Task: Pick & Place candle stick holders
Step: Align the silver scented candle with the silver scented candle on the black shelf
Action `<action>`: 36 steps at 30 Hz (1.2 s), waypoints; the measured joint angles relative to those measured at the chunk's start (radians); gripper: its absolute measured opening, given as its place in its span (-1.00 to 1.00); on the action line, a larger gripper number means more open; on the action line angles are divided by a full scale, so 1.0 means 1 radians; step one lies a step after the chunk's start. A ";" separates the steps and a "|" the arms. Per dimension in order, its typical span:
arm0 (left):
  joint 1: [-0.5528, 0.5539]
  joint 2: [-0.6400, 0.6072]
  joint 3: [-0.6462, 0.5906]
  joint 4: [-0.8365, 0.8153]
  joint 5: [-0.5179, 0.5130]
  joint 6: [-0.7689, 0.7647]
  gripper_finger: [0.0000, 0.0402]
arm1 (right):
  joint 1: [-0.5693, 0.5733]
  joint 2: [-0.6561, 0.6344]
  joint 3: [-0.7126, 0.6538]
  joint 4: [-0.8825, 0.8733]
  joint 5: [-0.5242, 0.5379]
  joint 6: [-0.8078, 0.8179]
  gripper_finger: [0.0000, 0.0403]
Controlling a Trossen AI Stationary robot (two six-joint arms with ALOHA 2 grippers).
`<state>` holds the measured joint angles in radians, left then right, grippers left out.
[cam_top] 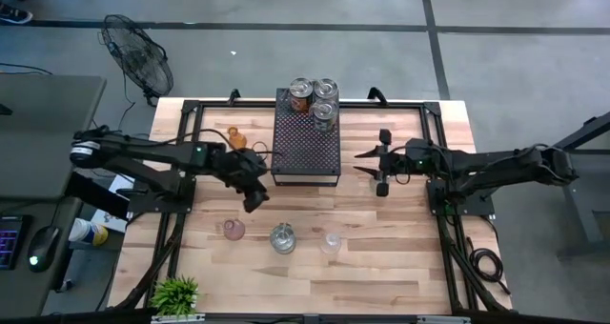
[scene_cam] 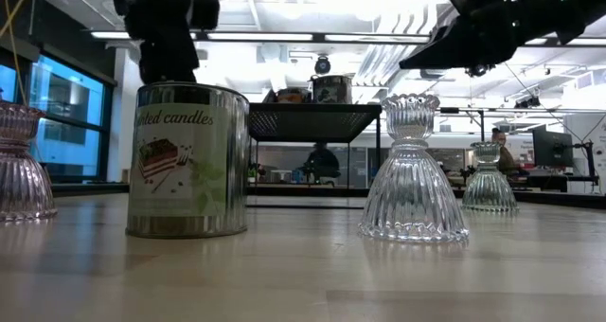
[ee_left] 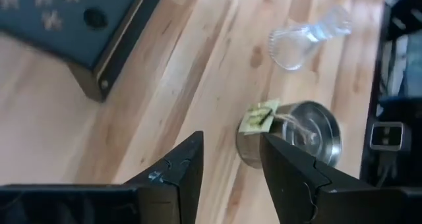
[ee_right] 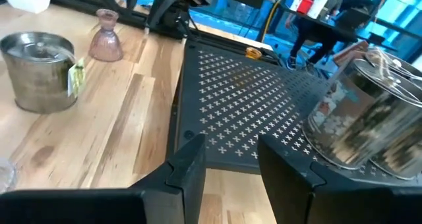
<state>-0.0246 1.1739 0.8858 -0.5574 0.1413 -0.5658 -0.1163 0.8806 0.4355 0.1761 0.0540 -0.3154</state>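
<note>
The black perforated rectangular tray (cam_top: 307, 138) serves as the landmark. Three silvery round tin holders (cam_top: 314, 98) stand at its far end. On the light wooden table (cam_top: 400, 238), on the near side of the tray, three more pieces stand in a row: a pinkish ribbed glass holder (cam_top: 233, 230), a silvery round tin holder (cam_top: 283, 238) and a clear ribbed glass holder (cam_top: 331, 241). A small amber-orange holder (cam_top: 235, 136) stands off the tray's left side.

The left tool (cam_top: 254, 198) hangs just off the tray's near-left corner, its fingers parted and holding nothing. The right tool (cam_top: 382, 160) waits off the tray's right side, also parted and empty.

The coming pick likely turns on this: the silvery tin lies just beyond the left tool, away from the tray, and in the left wrist view the tin (ee_left: 290, 134) sits ahead of the gap between the fingers, a little towards one finger. The left arm is the nearer one. The tin stands upright, so it has no long axis to align with.
</note>
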 joint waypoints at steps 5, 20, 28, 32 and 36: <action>-0.076 0.063 0.012 0.001 -0.033 -0.126 -0.28 | 0.000 0.000 0.000 -0.036 0.050 -0.008 -0.36; -0.266 0.184 0.044 0.052 -0.211 -0.514 -0.28 | -0.001 -0.008 0.000 -0.080 0.068 -0.071 -0.36; -0.264 0.328 0.241 -0.142 -0.213 -0.495 -0.28 | -0.001 -0.008 0.000 -0.082 0.041 -0.071 -0.36; -0.264 0.382 0.313 -0.205 -0.195 -0.505 -0.28 | -0.001 -0.008 0.000 -0.083 0.040 -0.071 -0.36; -0.264 0.435 0.353 -0.208 -0.159 -0.507 -0.28 | -0.001 -0.008 0.001 -0.090 0.019 -0.070 -0.36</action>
<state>-0.2886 1.6091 1.2388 -0.7651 -0.0178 -1.0731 -0.1169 0.8730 0.4362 0.0864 0.0726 -0.3859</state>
